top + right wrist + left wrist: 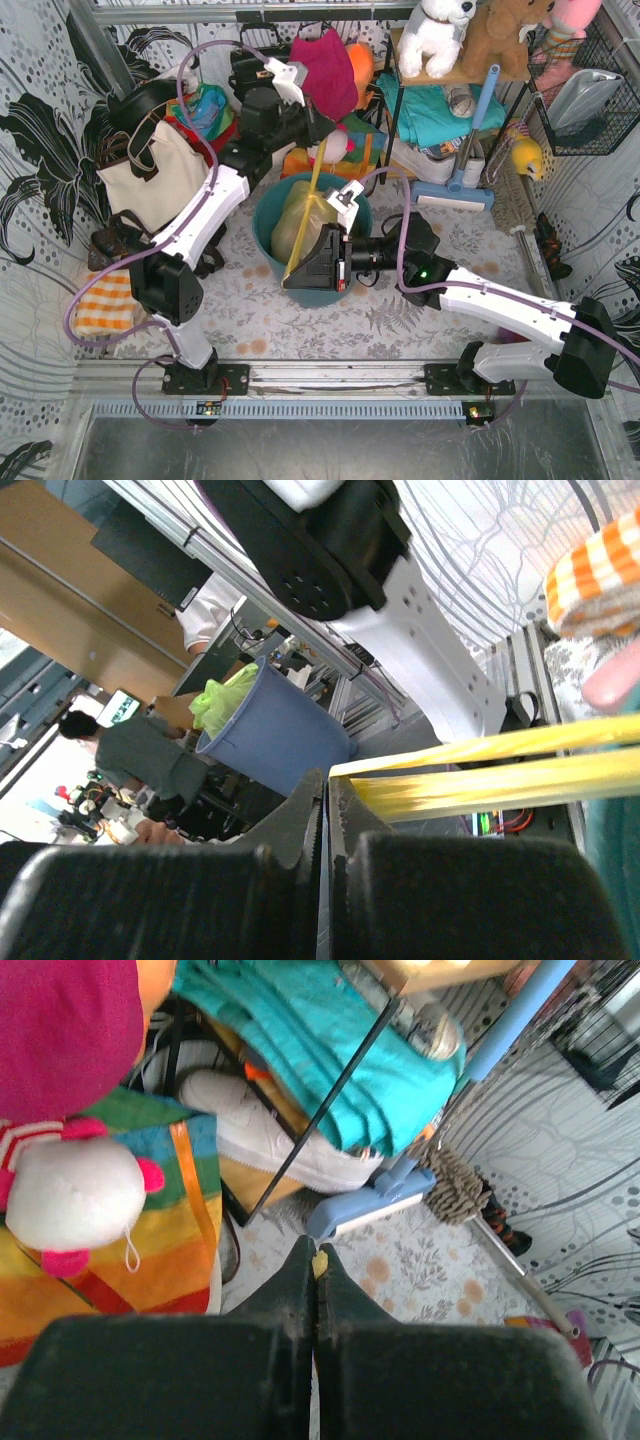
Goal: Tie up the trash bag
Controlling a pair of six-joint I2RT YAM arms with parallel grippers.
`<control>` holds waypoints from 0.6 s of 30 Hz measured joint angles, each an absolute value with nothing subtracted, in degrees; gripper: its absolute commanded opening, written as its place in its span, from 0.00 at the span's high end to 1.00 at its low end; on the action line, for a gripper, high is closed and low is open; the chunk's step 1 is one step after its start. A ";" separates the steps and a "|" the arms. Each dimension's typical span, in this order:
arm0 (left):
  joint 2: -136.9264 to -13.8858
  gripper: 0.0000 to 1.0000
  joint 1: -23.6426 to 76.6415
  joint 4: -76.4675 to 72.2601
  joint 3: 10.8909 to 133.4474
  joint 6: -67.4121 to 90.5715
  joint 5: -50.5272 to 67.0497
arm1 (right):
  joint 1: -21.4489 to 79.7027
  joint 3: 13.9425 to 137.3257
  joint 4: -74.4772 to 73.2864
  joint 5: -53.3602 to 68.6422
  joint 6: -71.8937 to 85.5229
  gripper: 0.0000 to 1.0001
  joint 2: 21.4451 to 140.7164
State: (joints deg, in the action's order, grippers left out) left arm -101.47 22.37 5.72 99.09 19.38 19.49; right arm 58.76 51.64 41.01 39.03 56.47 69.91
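Note:
The trash bag [288,226], thin yellow-green plastic, sits in the teal round bin [262,205] at the table's middle. One edge is drawn into a long yellow strip [308,205], stretched taut diagonally over the bin. My left gripper [325,135] is shut on the strip's far upper end; in the left wrist view [318,1252] a bit of yellow plastic [319,1261] shows between the tips. My right gripper [293,280] is shut on the strip's near lower end at the bin's front rim; the right wrist view [326,780] shows the strip [500,770] running off to the right.
A cream tote bag [150,175] stands back left and an orange checked cloth [100,300] lies at the left. Coloured bags and toys [335,75] crowd behind the bin. A shelf with plush toys [440,35] and a blue sweeper [455,185] stand back right.

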 measured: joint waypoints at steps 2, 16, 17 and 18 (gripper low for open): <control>-100.86 1.00 22.37 6.13 100.77 19.38 19.40 | 59.13 54.15 38.54 39.44 54.68 1.00 69.69; -103.48 1.00 22.33 3.09 90.87 20.36 19.99 | 59.72 42.09 47.11 35.73 57.56 1.00 68.29; -103.53 1.00 22.26 2.92 90.89 20.51 19.99 | 59.72 42.15 47.05 35.51 57.54 1.00 68.27; -103.44 1.00 22.26 2.85 90.98 20.58 20.01 | 59.75 42.37 46.41 35.55 57.34 1.00 68.27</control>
